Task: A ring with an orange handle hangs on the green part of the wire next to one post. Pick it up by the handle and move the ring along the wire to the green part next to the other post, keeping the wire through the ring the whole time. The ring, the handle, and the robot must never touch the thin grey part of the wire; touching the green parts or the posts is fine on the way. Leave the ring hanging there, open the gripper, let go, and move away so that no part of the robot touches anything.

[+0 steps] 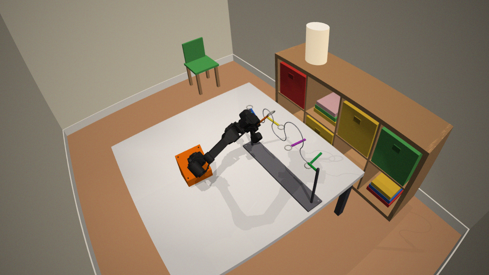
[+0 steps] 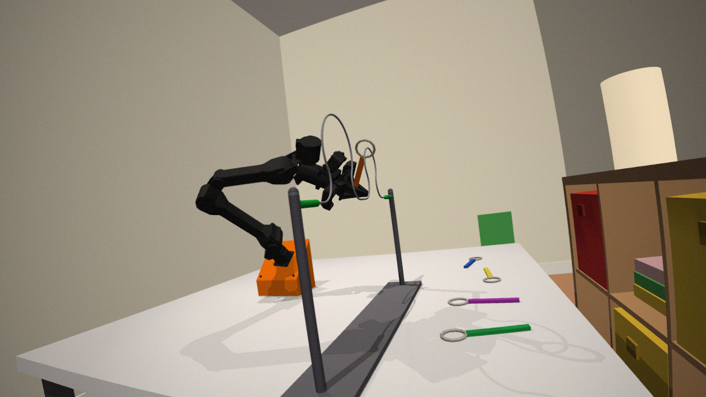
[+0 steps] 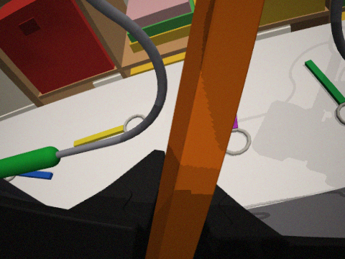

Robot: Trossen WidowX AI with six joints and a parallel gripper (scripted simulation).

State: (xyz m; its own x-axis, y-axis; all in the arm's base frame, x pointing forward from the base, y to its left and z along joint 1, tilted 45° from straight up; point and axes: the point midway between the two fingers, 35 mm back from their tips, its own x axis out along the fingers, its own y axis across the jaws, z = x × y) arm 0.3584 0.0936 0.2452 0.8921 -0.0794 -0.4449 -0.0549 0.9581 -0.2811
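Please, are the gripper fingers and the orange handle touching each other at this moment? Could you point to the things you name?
Touching. The wrist view shows the orange handle (image 1: 263, 119) (image 2: 359, 171) (image 3: 205, 144) clamped between the two black fingers, one against each side.
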